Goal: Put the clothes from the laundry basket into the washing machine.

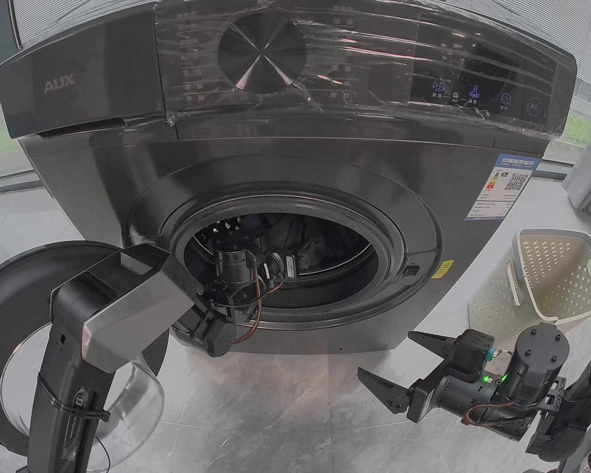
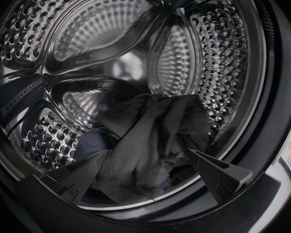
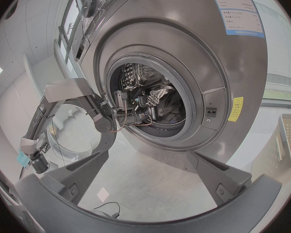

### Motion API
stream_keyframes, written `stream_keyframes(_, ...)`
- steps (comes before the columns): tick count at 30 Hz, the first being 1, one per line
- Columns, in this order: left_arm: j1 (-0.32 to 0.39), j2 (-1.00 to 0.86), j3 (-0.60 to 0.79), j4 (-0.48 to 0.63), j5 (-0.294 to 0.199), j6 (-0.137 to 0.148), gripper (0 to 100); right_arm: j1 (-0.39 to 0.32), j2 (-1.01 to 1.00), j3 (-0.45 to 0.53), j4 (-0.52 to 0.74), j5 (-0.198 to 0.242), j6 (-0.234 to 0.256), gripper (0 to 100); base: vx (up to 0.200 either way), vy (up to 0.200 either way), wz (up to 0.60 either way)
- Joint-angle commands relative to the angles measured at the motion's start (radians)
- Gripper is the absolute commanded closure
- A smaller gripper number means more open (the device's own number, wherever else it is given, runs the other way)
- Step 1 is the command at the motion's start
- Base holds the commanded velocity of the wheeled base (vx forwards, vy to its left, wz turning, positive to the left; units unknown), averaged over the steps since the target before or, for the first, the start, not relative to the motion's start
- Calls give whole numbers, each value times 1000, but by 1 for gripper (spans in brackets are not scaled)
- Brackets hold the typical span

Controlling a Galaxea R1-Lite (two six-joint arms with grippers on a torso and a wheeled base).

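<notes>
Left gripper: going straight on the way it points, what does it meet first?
Probably the dark clothes heaped ahead of the left gripper, fingers open, before the drum wall; depth unclear.

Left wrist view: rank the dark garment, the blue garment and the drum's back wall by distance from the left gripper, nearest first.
1. The dark garment: heaped low in the drum, right in front of the open left gripper.
2. The blue garment: partly tucked behind the dark one, on the drum floor.
3. The drum's back wall: deepest, beyond both garments.

Silver-black arms (image 1: 121, 310), apparently black fingers (image 2: 216, 175)
</notes>
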Motion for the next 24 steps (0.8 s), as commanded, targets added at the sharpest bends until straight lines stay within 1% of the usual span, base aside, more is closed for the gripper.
stream_keyframes(1,-58,-112,146,-46,-13,-2,0,0,3,1,0,0,1,0,0,0,0)
stream_keyframes(3,-88,-127,190,-69,-16,-2,0,0,3,1,0,0,1,0,0,0,0)
stream_keyframes(7,-137,-134,273,-115,-42,-2,0,3,3,1,3,0,3,0,0,0,0)
stream_keyframes(12,-177,-140,313,-154,-45,-3,0,3,0,5,3,0,4,0,0,0,0)
stream_keyframes(17,-214,-255,451,-172,-47,-9,0,0,-5,27,2,0,3,0,0,0,0)
stream_keyframes(18,-228,-316,522,-177,-47,-12,0,2,-6,25,-8,0,1,0,0,0,0)
stream_keyframes(19,-234,-341,545,-180,-47,-12,0,2,-8,22,-8,-1,3,0,0,0,0)
stream_keyframes(20,-251,-397,606,-192,-42,-14,0,-4,-15,17,-9,-5,3,0,0,0,0)
stream_keyframes(23,-280,-511,704,-201,-25,-14,0,-13,-60,25,-8,-9,1,0,0,0,0)
stream_keyframes(24,-294,-568,758,-201,-14,-14,0,-15,-84,30,-4,-11,1,0,0,0,0)
